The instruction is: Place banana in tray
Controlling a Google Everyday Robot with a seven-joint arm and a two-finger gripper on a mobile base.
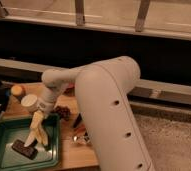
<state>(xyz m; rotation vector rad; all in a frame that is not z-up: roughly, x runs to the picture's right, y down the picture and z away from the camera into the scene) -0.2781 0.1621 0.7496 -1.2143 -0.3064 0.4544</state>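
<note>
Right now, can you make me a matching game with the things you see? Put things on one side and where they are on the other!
Things:
1. yellowish gripper fingers
2. dark brown block
3. small orange fruit
4. gripper

Places:
A. on the wooden board, beyond the tray
B. lying flat on the tray floor, near its middle
C. reaching down over the tray, spread open
D. at the end of the arm, above the fingers

Pairs: 1-C, 2-B, 3-A, 4-D

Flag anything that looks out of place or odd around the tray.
The gripper's yellowish fingers are spread open over the green tray. A dark flat object lies in the tray.
</note>
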